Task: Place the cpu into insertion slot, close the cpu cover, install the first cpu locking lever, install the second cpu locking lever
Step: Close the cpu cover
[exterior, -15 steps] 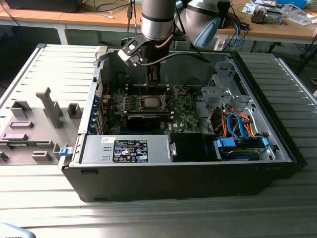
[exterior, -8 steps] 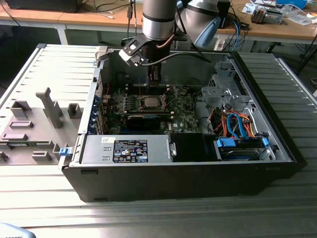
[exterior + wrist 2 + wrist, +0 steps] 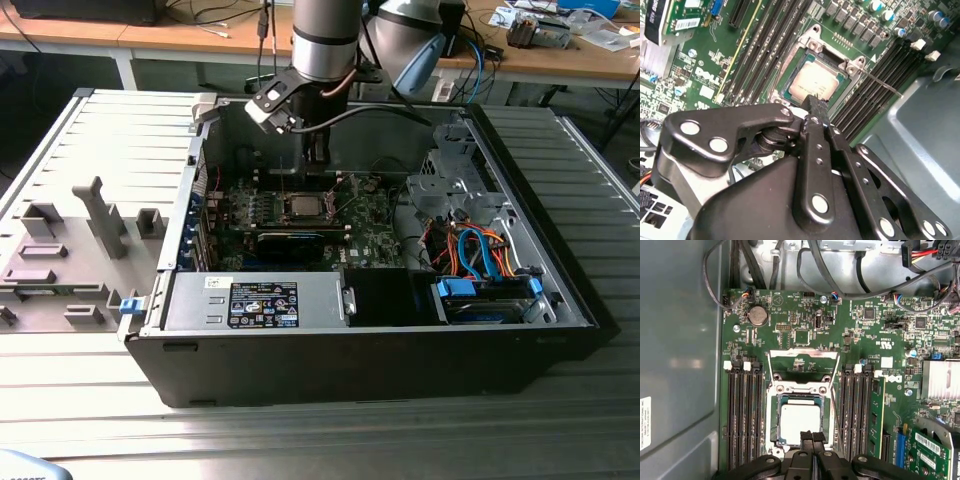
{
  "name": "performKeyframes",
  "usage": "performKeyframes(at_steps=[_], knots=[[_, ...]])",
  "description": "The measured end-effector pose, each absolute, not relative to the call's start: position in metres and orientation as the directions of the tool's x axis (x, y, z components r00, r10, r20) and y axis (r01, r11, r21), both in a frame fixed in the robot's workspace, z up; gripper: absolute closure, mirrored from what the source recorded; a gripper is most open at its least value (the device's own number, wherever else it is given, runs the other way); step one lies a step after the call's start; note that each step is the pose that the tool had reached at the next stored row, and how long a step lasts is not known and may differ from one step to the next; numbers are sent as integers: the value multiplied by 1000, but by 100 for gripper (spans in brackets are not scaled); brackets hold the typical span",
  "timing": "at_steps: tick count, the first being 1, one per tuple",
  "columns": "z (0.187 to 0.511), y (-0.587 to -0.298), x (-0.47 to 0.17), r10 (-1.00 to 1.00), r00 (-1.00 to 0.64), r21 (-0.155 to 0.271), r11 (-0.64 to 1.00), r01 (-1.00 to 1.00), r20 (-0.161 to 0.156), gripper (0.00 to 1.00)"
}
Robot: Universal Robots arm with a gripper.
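My tool (image 3: 813, 437), pressed together and empty, hovers over the cpu (image 3: 799, 422), which sits seated in the insertion slot (image 3: 800, 388). The cpu cover (image 3: 802, 361) apparently stands open for access.

You have one small square chip with a dull silver-grey metal top, the cpu (image 3: 800, 422); one thin silvery metal frame plate, the cpu cover (image 3: 802, 353); two banks of long black memory slots (image 3: 745, 415); one round silver coin battery (image 3: 758, 315); one finned silver heatsink (image 3: 940, 380); and one black two-fingered gripper (image 3: 813, 436).
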State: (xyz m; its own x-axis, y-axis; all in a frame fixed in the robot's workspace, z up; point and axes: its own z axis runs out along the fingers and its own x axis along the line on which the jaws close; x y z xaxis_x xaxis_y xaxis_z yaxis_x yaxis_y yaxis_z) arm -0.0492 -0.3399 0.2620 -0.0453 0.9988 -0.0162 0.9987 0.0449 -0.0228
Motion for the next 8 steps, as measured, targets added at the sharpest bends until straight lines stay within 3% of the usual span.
performKeyframes(at_steps=[8], knots=[[262,-340,-40,999,-45,-23,45,999,-16,89]])
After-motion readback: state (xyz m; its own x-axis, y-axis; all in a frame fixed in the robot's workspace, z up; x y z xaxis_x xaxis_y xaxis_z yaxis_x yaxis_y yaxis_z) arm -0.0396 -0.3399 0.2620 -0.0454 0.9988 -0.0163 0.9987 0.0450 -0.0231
